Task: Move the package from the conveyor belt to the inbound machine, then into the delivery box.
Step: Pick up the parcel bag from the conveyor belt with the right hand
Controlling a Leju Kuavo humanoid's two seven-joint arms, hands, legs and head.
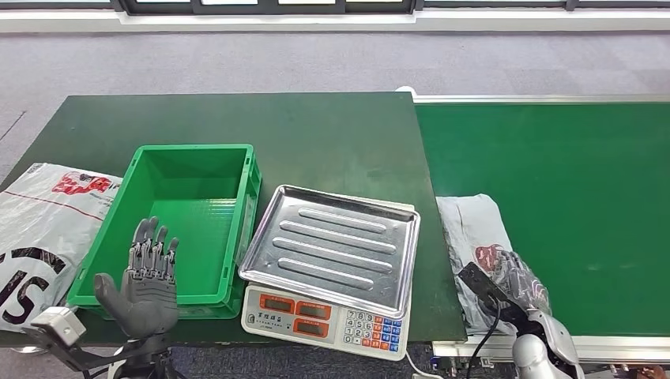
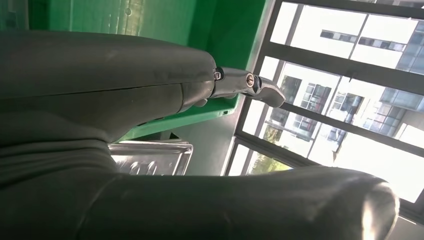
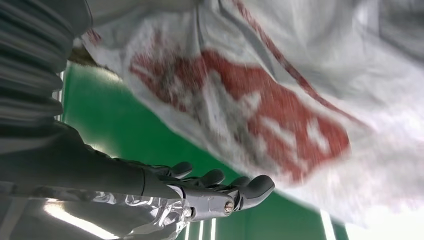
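Right hand at the near edge of the conveyor belt, lying against the near end of the package, a grey-white courier bag with a red mark. In the right wrist view the fingers are curled loosely beside the bag's printed face, with green belt between them and the film; whether they have closed on the bag cannot be told. The bag lies flat at the belt's left margin, just right of the dark green table.

Judged step: securing the package for the lift. A soft bag of this kind probably sags, so a grip well into a gathered fold would likely serve better than a pinch at the edge.

Inbound machine, a steel-trayed scale, stands near left of the bag; the lift should clear its raised rim. Delivery box, a green crate, sits left of the scale. Left hand, fingers spread and holding nothing, hovers at the crate's near wall. A second printed bag lies at far left.
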